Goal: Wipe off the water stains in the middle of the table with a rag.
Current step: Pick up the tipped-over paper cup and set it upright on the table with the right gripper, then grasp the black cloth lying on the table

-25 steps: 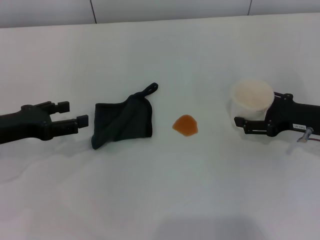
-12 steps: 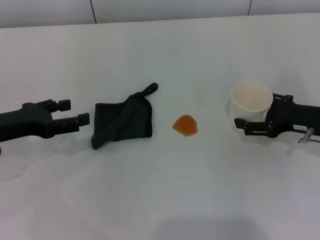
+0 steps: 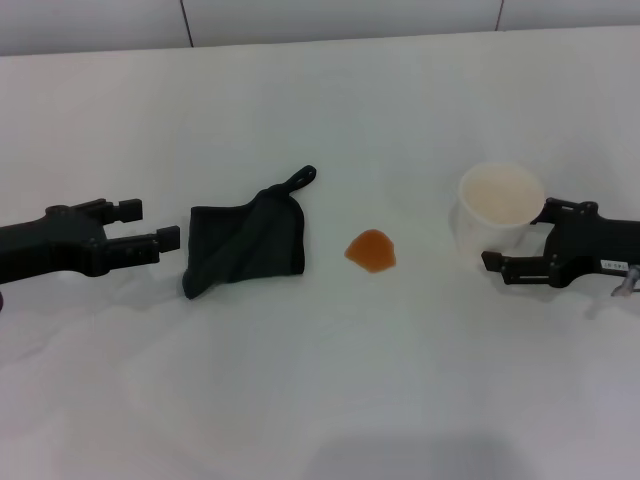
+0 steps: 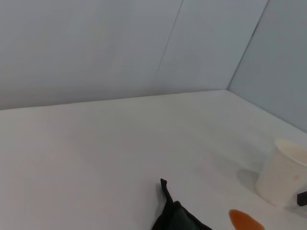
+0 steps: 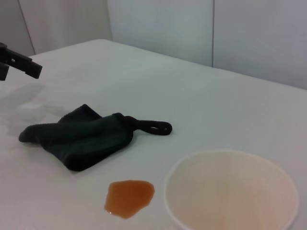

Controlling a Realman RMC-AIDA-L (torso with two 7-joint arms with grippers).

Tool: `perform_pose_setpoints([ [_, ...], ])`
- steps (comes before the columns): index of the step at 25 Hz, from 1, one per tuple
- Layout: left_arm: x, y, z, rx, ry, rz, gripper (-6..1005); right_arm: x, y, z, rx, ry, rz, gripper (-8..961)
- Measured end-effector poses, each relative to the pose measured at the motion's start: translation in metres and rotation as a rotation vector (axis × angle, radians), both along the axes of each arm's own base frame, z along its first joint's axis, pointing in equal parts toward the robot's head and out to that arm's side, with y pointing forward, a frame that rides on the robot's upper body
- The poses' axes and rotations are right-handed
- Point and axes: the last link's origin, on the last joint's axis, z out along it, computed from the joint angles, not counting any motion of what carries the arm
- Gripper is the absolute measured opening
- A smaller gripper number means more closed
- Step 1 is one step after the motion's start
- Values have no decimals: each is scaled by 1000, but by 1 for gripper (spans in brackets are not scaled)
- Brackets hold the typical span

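A black rag (image 3: 245,245) with a corner loop lies flat on the white table (image 3: 320,400), left of centre. Just right of it sits the small orange water stain (image 3: 371,250). My left gripper (image 3: 150,224) hovers open a short way left of the rag, holding nothing. At the right, my right gripper (image 3: 520,235) is open, its fingers reaching alongside a white plastic cup (image 3: 500,205) without gripping it. The right wrist view shows the rag (image 5: 76,136), the stain (image 5: 129,196) and the cup's rim (image 5: 230,163). The left wrist view catches the rag's loop corner (image 4: 175,218) and the stain (image 4: 244,220).
The cup (image 4: 283,172) stands upright and empty, right of the stain. A grey panelled wall (image 3: 320,20) runs along the table's far edge. Bare tabletop lies in front of the rag and the stain.
My right gripper has drawn back to the right, away from the cup, which stays upright in place. The left gripper, rag and stain have hardly moved.
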Motion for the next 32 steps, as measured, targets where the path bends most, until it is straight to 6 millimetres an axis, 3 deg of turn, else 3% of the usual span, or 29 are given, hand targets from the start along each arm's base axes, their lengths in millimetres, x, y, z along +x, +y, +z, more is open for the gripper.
perform_pose_setpoints([
  [15,-2,-2,0,0,0,6,751,-2,-8,28,2,-31,19,869],
  [26,-2,-1,0,1,0,5,747,1,-19,68,-26,-37,-12,869],
  [32,-1,-1,0,0,0,2,745,-11,-24,87,-56,-5,34,869],
])
